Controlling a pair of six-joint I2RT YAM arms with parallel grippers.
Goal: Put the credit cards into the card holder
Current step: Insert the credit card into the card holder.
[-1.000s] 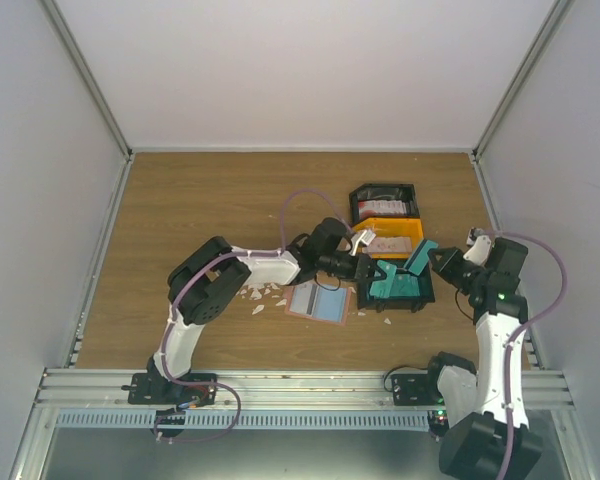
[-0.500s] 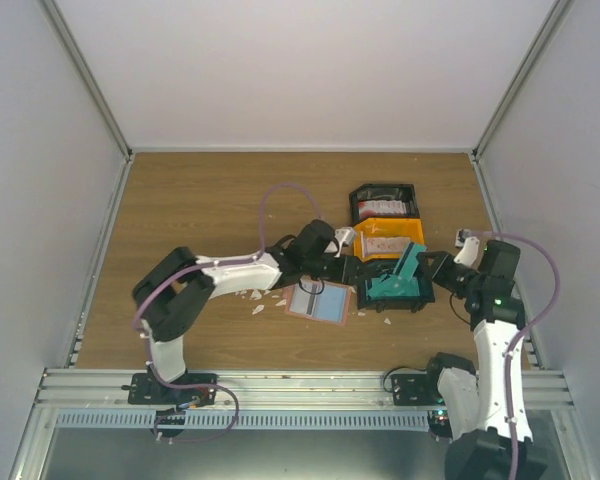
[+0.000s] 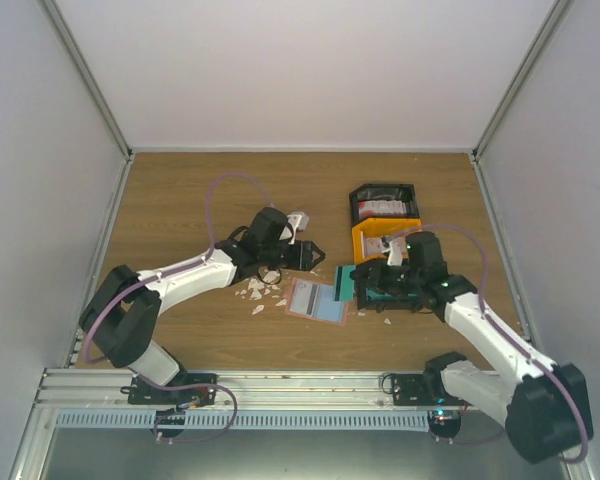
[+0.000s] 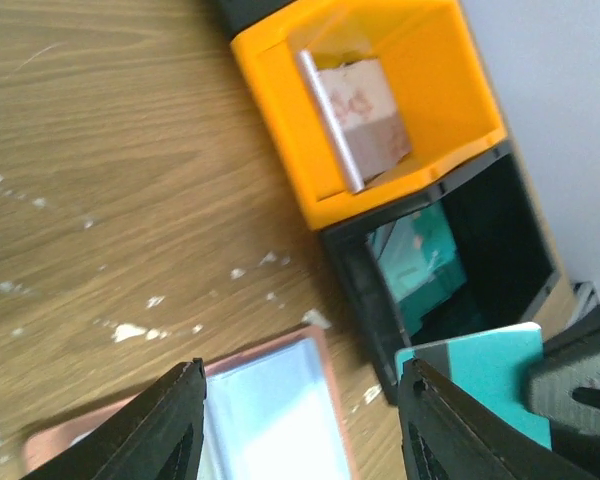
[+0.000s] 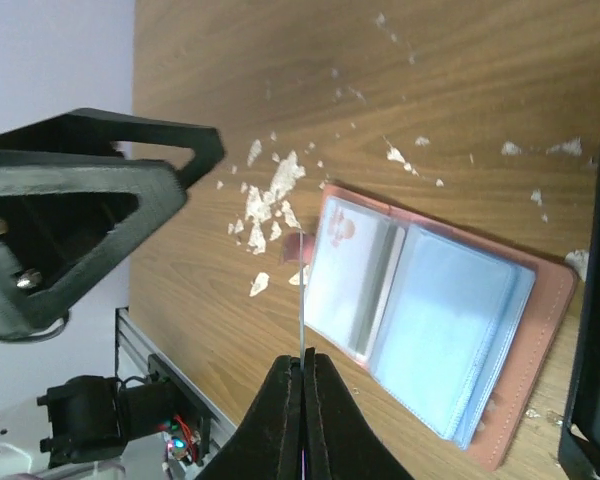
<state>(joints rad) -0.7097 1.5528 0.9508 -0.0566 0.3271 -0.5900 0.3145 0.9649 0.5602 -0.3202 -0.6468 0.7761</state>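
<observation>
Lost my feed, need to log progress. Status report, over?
Left gripper open, empty. Right gripper shut on teal card, near open card holder. White scraps beside it.

White-linked arms [image 3: 185, 275] with black joints carry looped lilac cables [image 3: 212, 196].

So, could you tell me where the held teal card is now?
The teal card is right of centre in the top view, pinched in the right end effector, between the card holder and the near black bin.
</observation>
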